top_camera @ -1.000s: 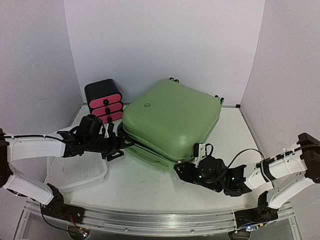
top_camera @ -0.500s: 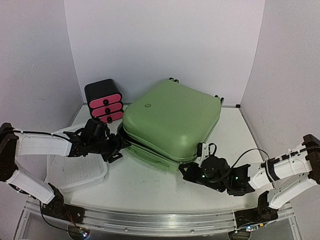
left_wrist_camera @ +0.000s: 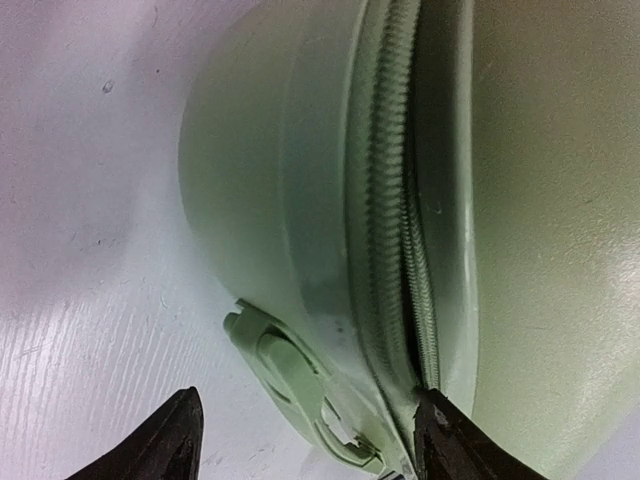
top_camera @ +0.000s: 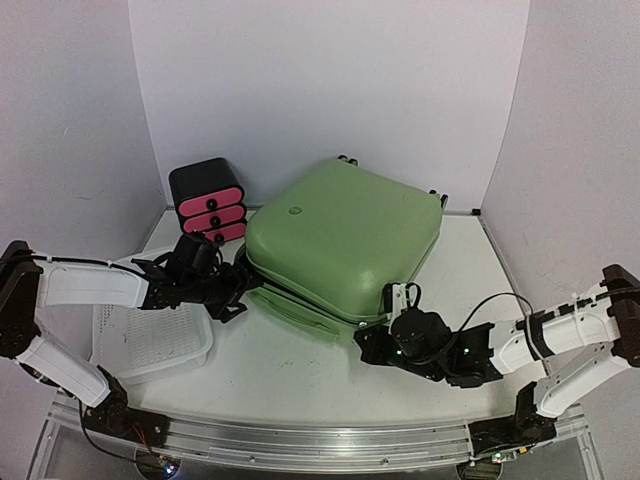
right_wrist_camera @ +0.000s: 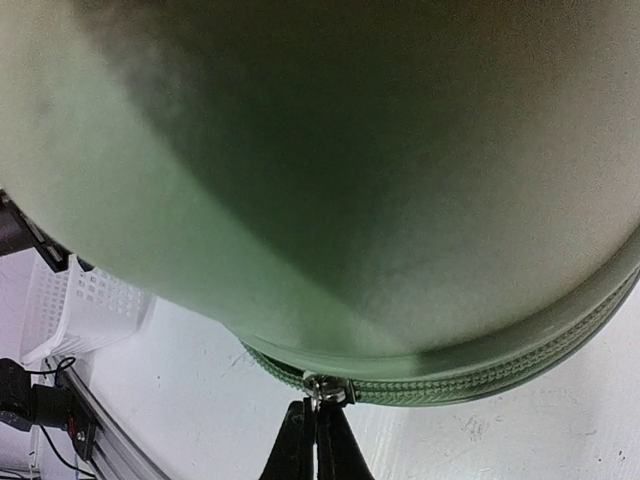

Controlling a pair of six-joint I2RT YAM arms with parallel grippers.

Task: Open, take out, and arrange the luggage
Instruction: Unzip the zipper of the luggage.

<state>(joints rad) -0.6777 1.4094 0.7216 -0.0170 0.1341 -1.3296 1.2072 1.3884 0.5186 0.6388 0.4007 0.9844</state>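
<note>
Directly above the closed right claw (right_wrist_camera: 318, 408) sits the luggage (right_wrist_camera: 350, 200) zipper (right_wrist_camera: 480, 386).

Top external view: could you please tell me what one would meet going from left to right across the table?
white basket → black drawer box → luggage

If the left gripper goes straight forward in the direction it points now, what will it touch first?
Probably the luggage: the left gripper, open, points at its side by the zipper seam. Depth is unclear.
</note>
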